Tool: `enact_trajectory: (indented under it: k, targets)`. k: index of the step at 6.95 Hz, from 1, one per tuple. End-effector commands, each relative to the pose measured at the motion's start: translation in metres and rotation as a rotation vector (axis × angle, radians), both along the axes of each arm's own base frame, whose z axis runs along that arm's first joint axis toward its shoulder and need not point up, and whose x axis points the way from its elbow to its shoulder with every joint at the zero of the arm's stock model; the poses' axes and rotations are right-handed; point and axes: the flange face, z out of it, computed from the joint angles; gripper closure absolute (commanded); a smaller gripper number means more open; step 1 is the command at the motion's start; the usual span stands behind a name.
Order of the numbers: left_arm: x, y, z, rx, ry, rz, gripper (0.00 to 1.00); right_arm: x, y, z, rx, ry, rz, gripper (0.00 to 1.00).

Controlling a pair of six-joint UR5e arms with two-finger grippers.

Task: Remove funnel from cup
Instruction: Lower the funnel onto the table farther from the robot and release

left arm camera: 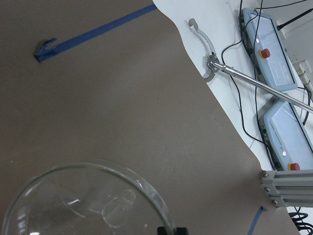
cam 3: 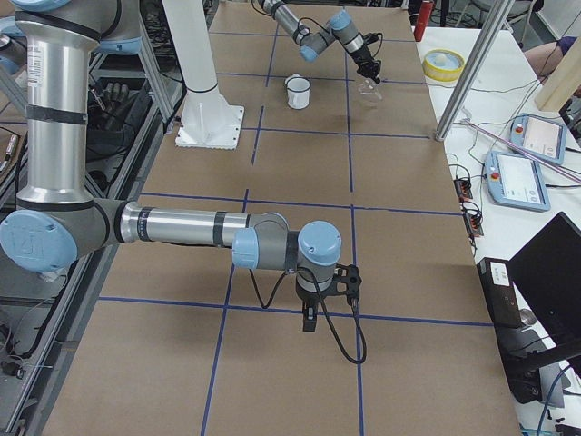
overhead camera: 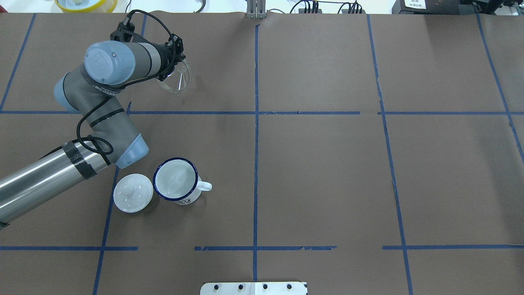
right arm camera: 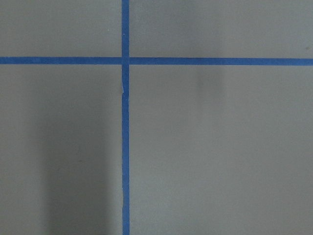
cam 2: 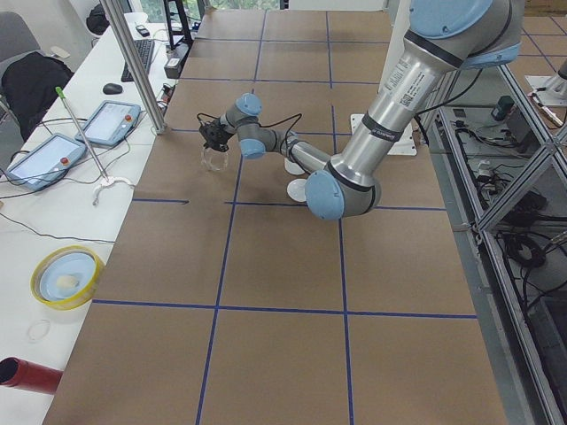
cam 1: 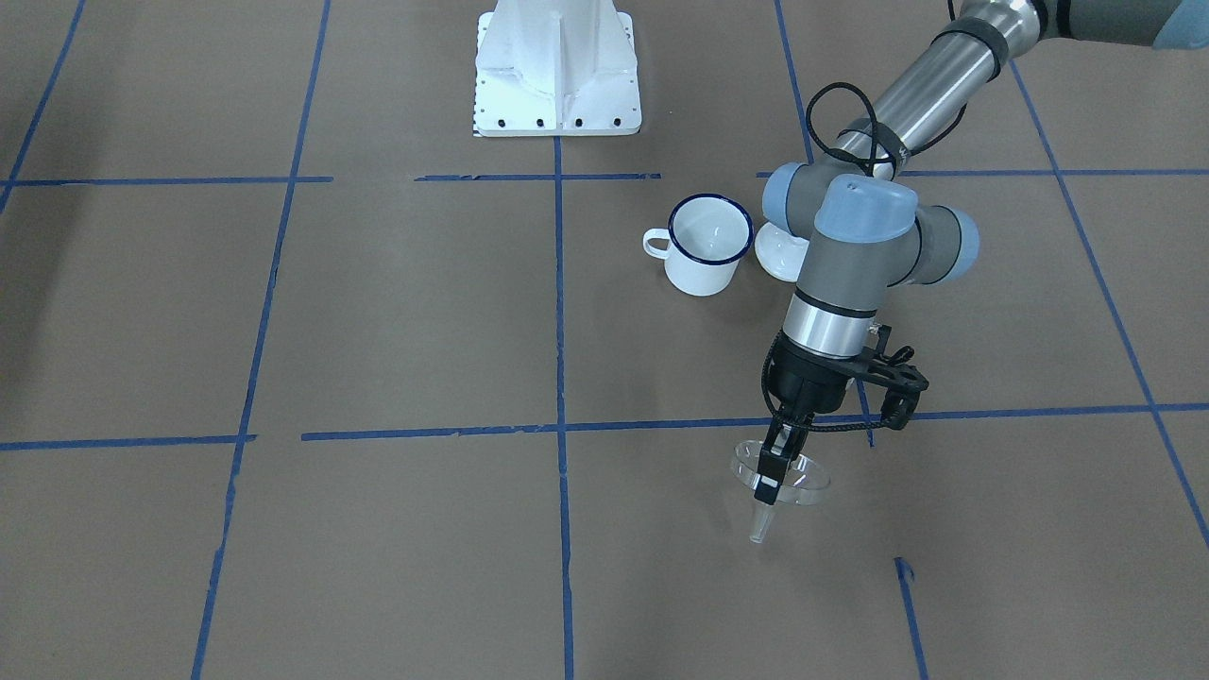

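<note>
Closest to the left wrist camera, the funnel (left arm camera: 88, 200) fills the bottom of the frame. I look down through its clear round rim, and the dark tips of the left fingers (left arm camera: 166, 231) just cut in at the rim's right side. That view does not show me the grip itself.

The front-facing view does. From there I see the left fingers drawn together on the funnel's rim, pinching its wall at one spot. The cone hangs below them with the spout pointing down, tilted toward the operators' side. I cannot tell from any view whether the spout touches the tabletop (cam 1: 378, 331).

The overhead view gives me the layout that the wrist camera lacks. The funnel is out at the far side of the tabletop, well apart from the cup (overhead camera: 177, 180). The cup stands upright nearer the robot's base, with its dark blue rim open and nothing in it. A white domed lid (overhead camera: 133, 192) sits just beside the cup, on the side away from its handle. In the front-facing view the left arm's wrist partly covers that lid.

Only the right side view shows the right fingers (cam 3: 310, 318), pointing down over a blue tape line (right arm camera: 125, 147). I cannot tell from there whether they are apart or together. The right wrist camera shows only tape lines crossing on brown paper.
</note>
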Motion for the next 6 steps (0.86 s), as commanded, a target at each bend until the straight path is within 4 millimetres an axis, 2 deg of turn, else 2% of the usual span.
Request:
enact_trajectory:
  k: [1, 3, 5, 6]
  targets:
    - [0.001, 0.002, 0.003, 0.007, 0.034, -0.017, 1.0, 0.0, 0.0, 0.0, 0.0, 0.0, 0.0, 0.0]
    - [0.002, 0.0, 0.015, 0.021, 0.083, -0.027, 1.0, 0.0, 0.0, 0.0, 0.0, 0.0, 0.0, 0.0]
    - [0.002, 0.001, 0.018, 0.02, 0.085, -0.026, 1.0, 0.0, 0.0, 0.0, 0.0, 0.0, 0.0, 0.0]
    - [0.001, 0.006, 0.031, 0.012, 0.079, -0.023, 1.0, 0.0, 0.0, 0.0, 0.0, 0.0, 0.0, 0.0]
